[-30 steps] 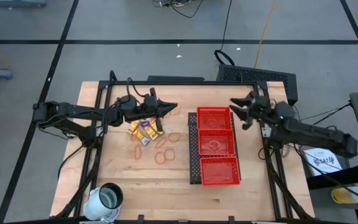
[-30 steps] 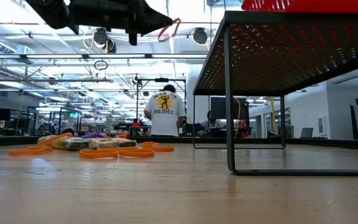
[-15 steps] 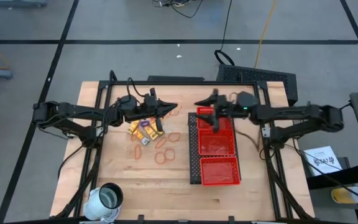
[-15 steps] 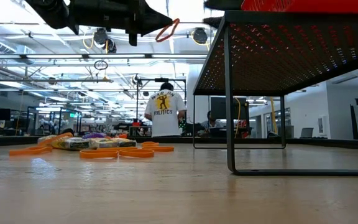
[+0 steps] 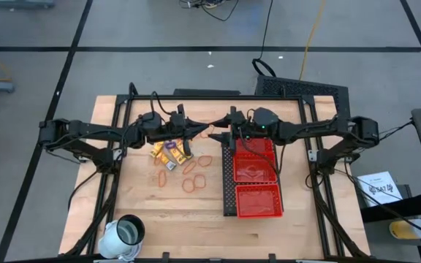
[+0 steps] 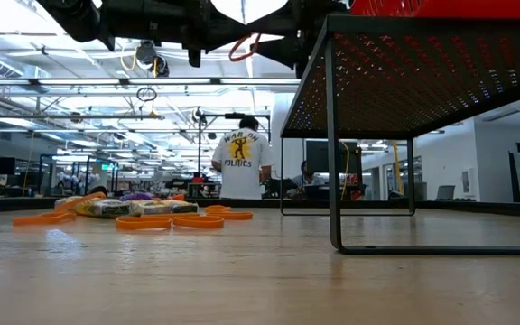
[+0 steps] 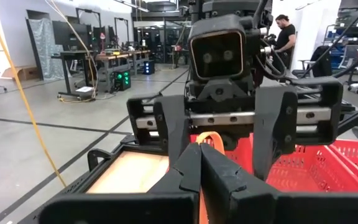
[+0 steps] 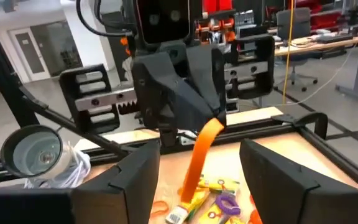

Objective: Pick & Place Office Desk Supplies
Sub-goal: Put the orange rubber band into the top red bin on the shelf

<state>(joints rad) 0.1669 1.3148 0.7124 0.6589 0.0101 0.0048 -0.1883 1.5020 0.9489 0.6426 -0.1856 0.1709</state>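
Wood tabletop (image 5: 159, 219) on a grey lab floor, w/ the red mesh tray (image 5: 254, 179) as landmark: 3 compartments, raised on black legs. Just off the tray's far corner, on its pile side, the two grippers meet nose to nose above the table. Left gripper (image 5: 202, 131) is clamped tight on one orange rubber band (image 7: 207, 140), held up in the air so the loop sticks out toward the other arm. Right gripper (image 5: 224, 136) has its fingers spread either side of that band (image 8: 202, 149), not closed yet – looks like a handoff, prob so the right arm can carry it over the tray. Rest of the supplies lie on the wood beside the tray: more band loops (image 5: 192, 175) and yellow packets (image 5: 168, 152). White cup (image 5: 126, 234) sits well away from the tray, at the near edge.
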